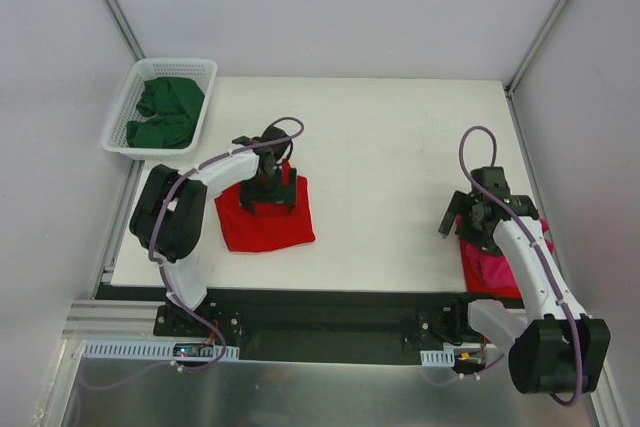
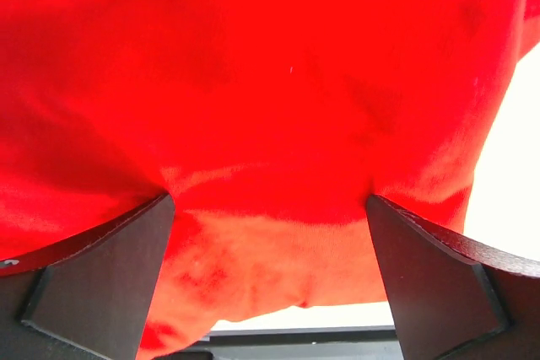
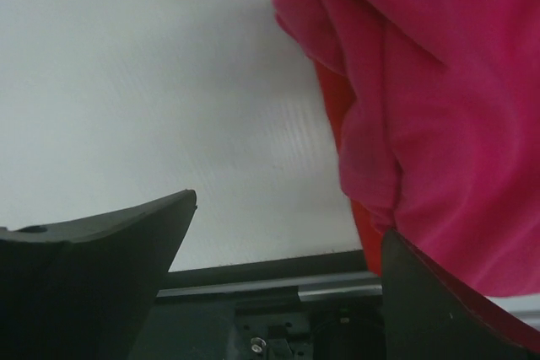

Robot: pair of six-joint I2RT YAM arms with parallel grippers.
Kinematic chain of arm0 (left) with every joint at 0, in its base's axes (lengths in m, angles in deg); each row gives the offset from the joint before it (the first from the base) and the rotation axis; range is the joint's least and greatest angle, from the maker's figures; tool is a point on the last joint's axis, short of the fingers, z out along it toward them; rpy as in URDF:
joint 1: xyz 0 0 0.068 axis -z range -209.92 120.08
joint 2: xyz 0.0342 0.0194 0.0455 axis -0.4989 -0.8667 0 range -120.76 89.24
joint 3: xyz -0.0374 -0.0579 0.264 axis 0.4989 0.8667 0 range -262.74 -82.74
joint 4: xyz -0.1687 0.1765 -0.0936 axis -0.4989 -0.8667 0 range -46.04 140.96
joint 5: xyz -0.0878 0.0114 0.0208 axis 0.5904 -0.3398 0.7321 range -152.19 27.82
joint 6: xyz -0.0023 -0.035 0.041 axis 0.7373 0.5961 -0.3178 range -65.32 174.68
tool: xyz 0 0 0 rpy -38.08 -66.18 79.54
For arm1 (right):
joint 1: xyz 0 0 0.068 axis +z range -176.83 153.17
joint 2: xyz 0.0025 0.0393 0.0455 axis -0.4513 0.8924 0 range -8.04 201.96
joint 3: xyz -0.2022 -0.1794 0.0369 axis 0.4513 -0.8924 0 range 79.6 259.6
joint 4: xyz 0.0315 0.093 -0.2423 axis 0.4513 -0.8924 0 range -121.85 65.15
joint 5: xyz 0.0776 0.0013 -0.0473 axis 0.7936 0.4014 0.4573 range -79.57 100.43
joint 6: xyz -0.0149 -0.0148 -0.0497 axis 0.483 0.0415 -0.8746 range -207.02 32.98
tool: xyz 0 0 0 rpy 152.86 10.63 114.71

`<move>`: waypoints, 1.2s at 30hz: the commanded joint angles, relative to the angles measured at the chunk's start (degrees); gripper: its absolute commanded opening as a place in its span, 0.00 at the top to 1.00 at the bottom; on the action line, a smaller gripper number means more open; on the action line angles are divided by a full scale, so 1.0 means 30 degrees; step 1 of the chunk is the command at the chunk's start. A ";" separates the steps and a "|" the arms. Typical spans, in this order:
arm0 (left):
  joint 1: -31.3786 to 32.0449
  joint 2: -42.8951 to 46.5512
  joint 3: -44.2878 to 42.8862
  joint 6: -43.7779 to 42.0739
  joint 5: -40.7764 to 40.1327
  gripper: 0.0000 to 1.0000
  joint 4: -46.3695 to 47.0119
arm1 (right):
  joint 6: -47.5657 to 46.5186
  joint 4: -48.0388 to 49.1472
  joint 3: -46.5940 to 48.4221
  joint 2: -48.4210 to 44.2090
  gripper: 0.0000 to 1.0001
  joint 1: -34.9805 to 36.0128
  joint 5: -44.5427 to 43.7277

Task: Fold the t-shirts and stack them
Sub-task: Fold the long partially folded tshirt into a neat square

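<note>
White table (image 1: 400,147), walled in: red shirt (image 1: 285,232) lies folded near left, left gripper (image 1: 267,203) spread wide on top of it, gripping nothing. Pink shirt (image 1: 485,269) sits bunched at the near right edge, right gripper (image 1: 458,222) wide open and empty at its left hem; green shirts (image 1: 165,112) in basket (image 1: 120,117), far left. Risks: closing on red may pinch several layers and drag the fold open; a tug could slide pink off the edge.

No writing, label, brand mark or number can be read in any of the views
</note>
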 commanded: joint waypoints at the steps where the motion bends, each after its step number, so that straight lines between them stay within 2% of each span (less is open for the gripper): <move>1: 0.0072 0.1592 0.0796 0.0283 0.0669 0.01 -0.0702 | 0.1270 -0.0861 -0.0064 -0.1600 0.04 -0.0722 -0.2475; 6: 0.0423 0.2821 0.1235 0.0283 0.1050 0.01 -0.0672 | 0.1681 -0.2616 0.1545 -0.1902 0.04 -0.0985 -0.6746; 10: 0.0804 0.3555 0.1382 0.0225 0.1518 0.01 -0.0672 | 0.2003 -0.4256 0.2660 -0.1578 0.04 -0.1132 -0.6697; 18: 0.1360 0.5135 0.1032 -0.0068 0.2309 0.01 -0.0643 | 0.1682 -0.4495 0.3657 -0.1610 0.04 -0.1952 -0.7402; 20: 0.1478 0.5692 0.0886 -0.0272 0.2398 0.01 -0.0526 | 0.1712 -0.4205 0.3658 -0.1578 0.04 -0.1953 -0.6762; 24: 0.2093 0.8064 0.0039 -0.1412 0.2049 0.01 -0.0029 | 0.0719 -0.2068 0.3364 -0.2397 0.04 -0.1953 -0.2549; 27: 0.2300 1.0289 -0.0694 -0.3053 0.0030 0.01 0.0381 | -0.0630 -0.0339 0.4153 -0.2925 0.04 -0.1953 -0.1779; 28: 0.2299 1.0788 -0.0842 -0.3637 -0.1744 0.01 0.0876 | -0.1009 0.0680 0.4388 -0.3129 0.04 -0.1953 -0.1458; 31: 0.2328 1.2489 -0.0990 -0.4809 -0.3077 0.01 0.1932 | -0.1569 0.3262 0.4508 -0.3423 0.04 -0.1953 0.0531; 36: 0.2299 1.3517 -0.0962 -0.4993 -0.2524 0.01 0.2872 | -0.0343 0.6453 0.3397 -0.4856 0.04 -0.1923 0.2059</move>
